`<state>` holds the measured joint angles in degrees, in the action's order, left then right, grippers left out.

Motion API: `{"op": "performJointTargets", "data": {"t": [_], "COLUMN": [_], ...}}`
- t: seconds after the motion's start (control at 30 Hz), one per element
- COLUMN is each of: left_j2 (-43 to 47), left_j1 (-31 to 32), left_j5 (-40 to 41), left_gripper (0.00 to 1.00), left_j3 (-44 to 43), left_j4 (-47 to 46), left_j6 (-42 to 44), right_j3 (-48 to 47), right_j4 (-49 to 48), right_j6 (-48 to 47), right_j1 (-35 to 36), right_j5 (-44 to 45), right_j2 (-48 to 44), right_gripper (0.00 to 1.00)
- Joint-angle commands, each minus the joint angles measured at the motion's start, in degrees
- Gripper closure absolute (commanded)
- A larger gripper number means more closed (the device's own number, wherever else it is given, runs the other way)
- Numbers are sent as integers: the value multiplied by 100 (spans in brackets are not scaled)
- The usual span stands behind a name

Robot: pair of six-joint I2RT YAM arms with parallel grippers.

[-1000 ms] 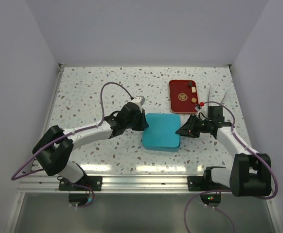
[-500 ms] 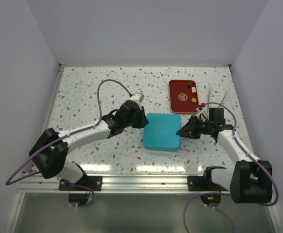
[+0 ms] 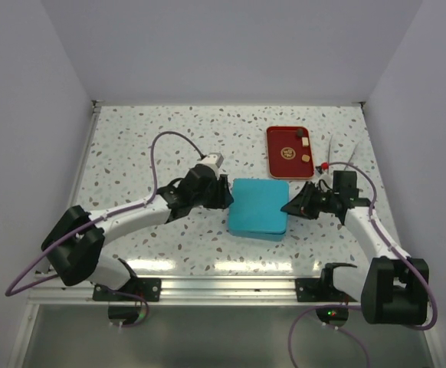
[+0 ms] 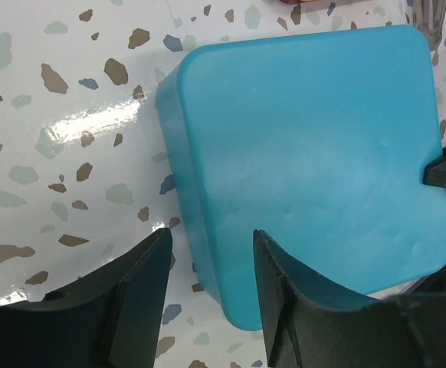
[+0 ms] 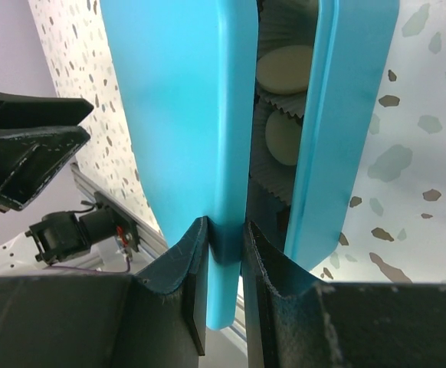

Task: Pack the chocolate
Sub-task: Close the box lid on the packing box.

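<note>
The teal box point(image 3: 257, 207) lies mid-table. My right gripper point(image 3: 290, 207) is shut on the right edge of its lid point(image 5: 177, 100) and holds that side a little off the base point(image 5: 345, 115). In the gap, cream-white chocolate point(image 5: 284, 69) sits in crinkled paper cups. My left gripper point(image 4: 211, 238) is open and straddles the lid's left edge point(image 4: 185, 192), one finger over the top and one beside the wall. A few more chocolate pieces point(image 3: 304, 142) rest on the red tray point(image 3: 278, 142).
The red tray lies behind the box at the back right, close to the right arm. The speckled tabletop point(image 3: 146, 146) stretches to the left and back. White walls close in three sides, and a metal rail point(image 3: 223, 287) runs along the near edge.
My left gripper has opened and let go of the lid's left edge. The box has shifted slightly to the right. The right gripper keeps its grip on the lid.
</note>
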<state>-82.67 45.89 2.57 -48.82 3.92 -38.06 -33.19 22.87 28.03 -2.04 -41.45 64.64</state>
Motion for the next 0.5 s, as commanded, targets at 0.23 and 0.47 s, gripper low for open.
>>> {"op": "performJointTargets", "data": {"t": [0.23, 0.47], "left_j2": [-108, -310], "left_j1": [-1, 8], "left_j5": [-512, -274], "left_gripper": [43, 42], "left_j3": [92, 30], "left_j4": [-726, -516], "left_j6": [-78, 27], "right_j3": [129, 14], "right_j4": [393, 569], "right_j6": [-324, -439], "right_j1": [-77, -77], "right_j5": [1086, 1210], "right_j2": [-426, -488], "right_gripper": [100, 90]}}
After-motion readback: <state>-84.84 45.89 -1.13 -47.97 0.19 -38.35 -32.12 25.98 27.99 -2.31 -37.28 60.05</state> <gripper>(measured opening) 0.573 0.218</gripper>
